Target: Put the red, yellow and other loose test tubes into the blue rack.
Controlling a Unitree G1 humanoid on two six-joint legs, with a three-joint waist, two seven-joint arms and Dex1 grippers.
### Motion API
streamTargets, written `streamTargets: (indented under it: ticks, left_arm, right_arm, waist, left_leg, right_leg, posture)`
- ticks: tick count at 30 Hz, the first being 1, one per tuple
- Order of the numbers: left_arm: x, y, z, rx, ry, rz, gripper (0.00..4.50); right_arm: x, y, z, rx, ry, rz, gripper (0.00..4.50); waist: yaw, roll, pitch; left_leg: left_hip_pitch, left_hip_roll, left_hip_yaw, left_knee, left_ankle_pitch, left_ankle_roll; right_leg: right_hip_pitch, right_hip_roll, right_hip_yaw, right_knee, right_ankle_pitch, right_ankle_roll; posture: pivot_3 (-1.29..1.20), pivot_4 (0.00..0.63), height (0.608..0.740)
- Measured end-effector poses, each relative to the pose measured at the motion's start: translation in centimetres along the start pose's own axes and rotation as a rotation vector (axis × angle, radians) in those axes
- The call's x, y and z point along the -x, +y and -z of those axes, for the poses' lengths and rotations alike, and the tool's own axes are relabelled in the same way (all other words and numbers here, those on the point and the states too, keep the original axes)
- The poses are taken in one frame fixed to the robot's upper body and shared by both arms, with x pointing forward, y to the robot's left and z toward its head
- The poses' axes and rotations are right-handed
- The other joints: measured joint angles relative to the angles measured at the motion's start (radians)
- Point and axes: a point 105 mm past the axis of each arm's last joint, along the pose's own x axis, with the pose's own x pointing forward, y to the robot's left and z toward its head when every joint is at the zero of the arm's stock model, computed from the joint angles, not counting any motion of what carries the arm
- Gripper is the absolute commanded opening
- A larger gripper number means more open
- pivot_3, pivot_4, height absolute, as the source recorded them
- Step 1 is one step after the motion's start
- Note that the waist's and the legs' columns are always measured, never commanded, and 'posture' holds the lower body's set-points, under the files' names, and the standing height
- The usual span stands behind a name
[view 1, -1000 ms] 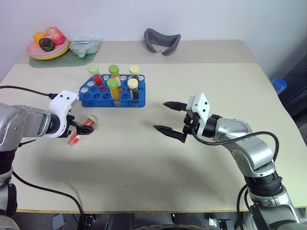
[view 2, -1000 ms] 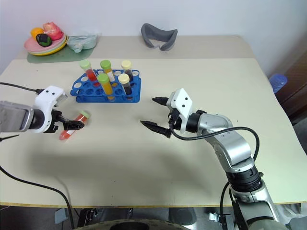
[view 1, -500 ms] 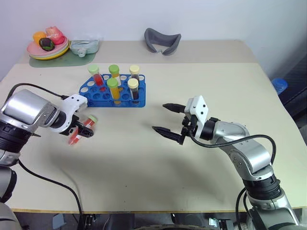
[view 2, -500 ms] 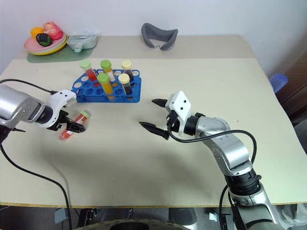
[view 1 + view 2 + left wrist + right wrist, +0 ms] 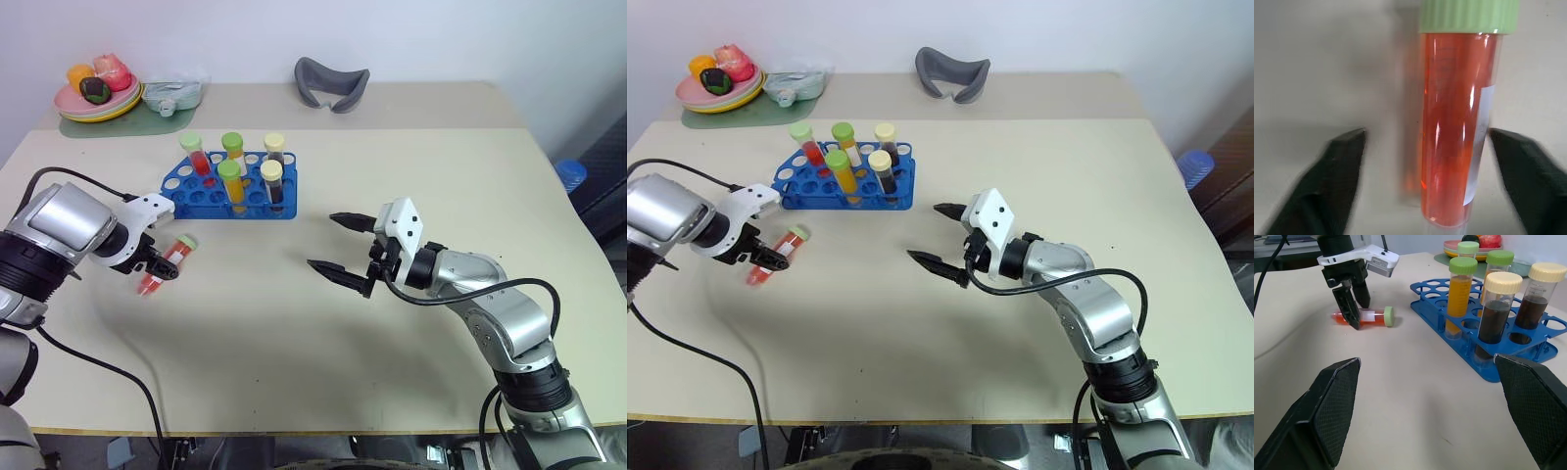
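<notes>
We see the red test tube point(image 5: 163, 264) lying flat on the table point(image 5: 294, 333) near the blue rack point(image 5: 231, 196), green cap toward it. Our left hand point(image 5: 162, 266) straddles its middle, fingers spread, not yet pinching; our right hand point(image 5: 339, 245) hangs spread wide, well apart from the rack.

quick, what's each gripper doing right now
Left gripper: open, straddling the lying green-capped tube of red liquid, not yet closed on it.
Right gripper: open, empty.

Silver metal arms, black joints, white wrist housings. Left hand point(image 5: 163, 266) and right hand point(image 5: 338, 245): two black tapered fingers each. Thin black cables loop along both arms.
</notes>
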Motion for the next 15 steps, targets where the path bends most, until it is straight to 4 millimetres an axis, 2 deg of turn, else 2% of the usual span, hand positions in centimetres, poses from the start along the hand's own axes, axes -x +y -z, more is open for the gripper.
streamTargets:
  ticks: [2,3,11,13,15]
  left_arm:
    - [0.0,0.1,0.1,0.003,0.000,-0.007,1.15]
    - [0.0,0.2,0.1,0.003,0.000,-0.014,0.77]
    - [0.4,0.1,0.7,0.024,-0.025,-0.004,0.75]
    - [1.3,0.2,0.9,0.044,-0.067,0.010,0.75]
    - [3.0,0.5,0.2,0.052,-0.194,0.018,0.75]
  right_arm:
    - [-0.1,0.1,0.0,-0.002,-0.004,-0.003,4.50]
    - [-0.1,0.1,0.0,-0.003,-0.005,-0.004,4.50]
    - [-0.2,0.3,0.0,-0.004,-0.003,-0.009,4.50]
    - [0.0,0.4,0.1,-0.004,-0.002,-0.006,4.50]
    - [0.2,0.5,0.2,-0.006,0.001,-0.001,4.50]
  waist:
    - [0.000,0.000,0.000]
    - [0.000,0.000,0.000]
    - [-0.003,0.000,0.000]
    - [-0.003,0.000,0.000]
    - [-0.002,0.000,0.000]
  left_leg:
    - [0.000,0.000,0.000,0.000,0.000,0.000]
    - [0.000,0.000,0.000,0.000,0.000,0.000]
    - [0.000,0.000,0.000,0.000,0.000,0.000]
    - [-0.001,0.000,0.000,0.000,0.000,0.000]
    - [-0.002,0.000,0.000,0.001,0.000,0.000]
  right_leg:
    - [0.000,0.000,0.000,0.000,0.000,0.000]
    - [0.000,0.000,0.000,0.000,0.000,0.000]
    - [-0.001,0.000,0.000,0.001,0.000,0.000]
    - [-0.002,0.000,0.000,0.001,0.000,0.000]
    - [-0.002,0.000,0.000,0.001,0.000,0.000]
  posture:
    - [0.00,0.150,0.740]
    - [0.00,0.150,0.740]
    - [0.00,0.150,0.740]
    - [0.00,0.150,0.740]
    - [0.00,0.150,0.740]
